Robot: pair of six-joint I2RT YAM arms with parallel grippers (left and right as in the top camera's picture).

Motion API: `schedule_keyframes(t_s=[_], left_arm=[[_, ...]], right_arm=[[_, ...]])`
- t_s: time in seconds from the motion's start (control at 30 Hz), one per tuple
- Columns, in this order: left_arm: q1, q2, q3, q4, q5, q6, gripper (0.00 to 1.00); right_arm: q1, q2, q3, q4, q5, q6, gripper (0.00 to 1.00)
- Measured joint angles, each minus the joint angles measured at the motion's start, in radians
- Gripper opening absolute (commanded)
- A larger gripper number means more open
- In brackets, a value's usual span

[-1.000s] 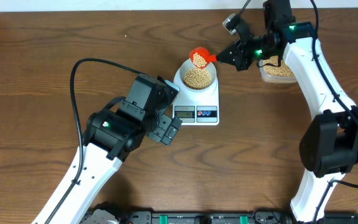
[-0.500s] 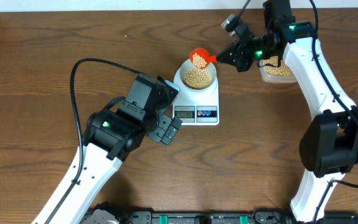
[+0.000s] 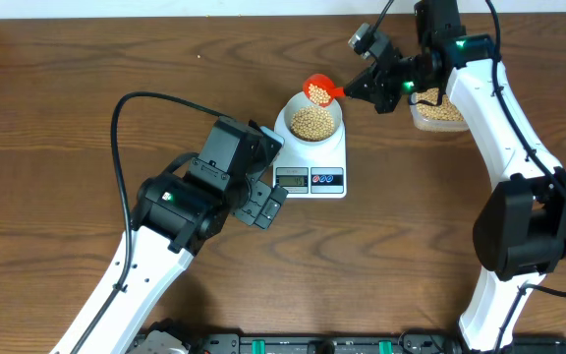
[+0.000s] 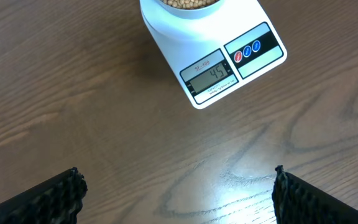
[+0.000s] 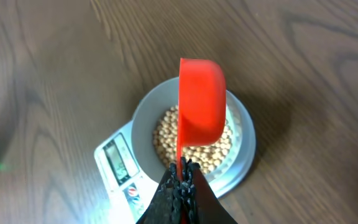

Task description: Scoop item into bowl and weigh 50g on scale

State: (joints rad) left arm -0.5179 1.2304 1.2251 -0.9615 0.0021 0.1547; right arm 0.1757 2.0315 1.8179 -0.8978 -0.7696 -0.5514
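The pale bowl (image 3: 312,120) sits on the white scale (image 3: 312,179) and holds tan beans (image 3: 311,122). My right gripper (image 3: 354,92) is shut on the handle of a red scoop (image 3: 319,89), held tilted on its side over the bowl's far rim. In the right wrist view the scoop (image 5: 201,109) hangs above the beans (image 5: 194,142) in the bowl (image 5: 244,140). My left gripper (image 4: 178,193) is open and empty over bare table, near the scale (image 4: 216,68), whose display reads 45.
A clear tub (image 3: 436,114) of beans stands to the right of the scale, under my right arm. The left arm's black wrist (image 3: 234,172) lies just left of the scale.
The red scoop has tipped further onto its side over the bowl and shows fewer beans inside. The left arm has not moved.
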Motion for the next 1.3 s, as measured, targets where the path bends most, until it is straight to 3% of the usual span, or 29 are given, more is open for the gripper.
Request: schedule_keyframes(t_s=[0.33, 1.03, 1.3], left_arm=[[0.0, 0.0, 0.0, 0.0, 0.0, 0.0, 0.98], [0.0, 0.0, 0.0, 0.0, 0.0, 0.0, 0.98], [0.0, 0.0, 0.0, 0.0, 0.0, 0.0, 0.98]], right_arm=[[-0.018, 0.0, 0.0, -0.048, -0.106, 0.057, 0.01], [-0.022, 0.0, 0.0, -0.047, -0.12, 0.08, 0.01], [-0.017, 0.0, 0.0, -0.062, -0.083, -0.009, 0.01]])
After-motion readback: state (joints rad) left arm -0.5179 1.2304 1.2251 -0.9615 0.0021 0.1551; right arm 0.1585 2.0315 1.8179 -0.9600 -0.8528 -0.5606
